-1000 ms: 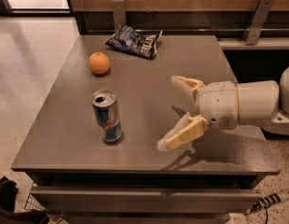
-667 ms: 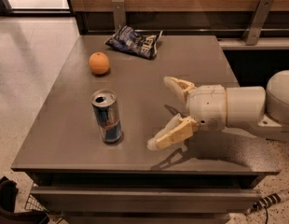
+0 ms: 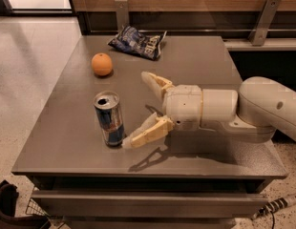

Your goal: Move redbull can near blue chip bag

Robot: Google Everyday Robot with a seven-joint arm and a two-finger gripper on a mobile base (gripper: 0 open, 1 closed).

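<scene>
Leftward is where the arm has travelled since a second ago, carrying the gripper [image 3: 137, 109] across the table [image 3: 210, 56] toward the redbull can [image 3: 109, 119], which has not shifted; neither has the orange [image 3: 101, 64] nor the blue chip bag [image 3: 137, 42].

From the one camera view, the can stands upright near the table's front left, well apart from the bag at the far edge. The fingers [image 3: 148, 132] are spread wide. The can sits just left of the opening, not yet between them. The nearer fingertip is right beside the can's base, and I cannot tell if it touches.

My worry is that low fingertip: pushing on, it could shove the base and topple the slim, opened can. Later the orange, lying near the path to the bag, could get knocked.
</scene>
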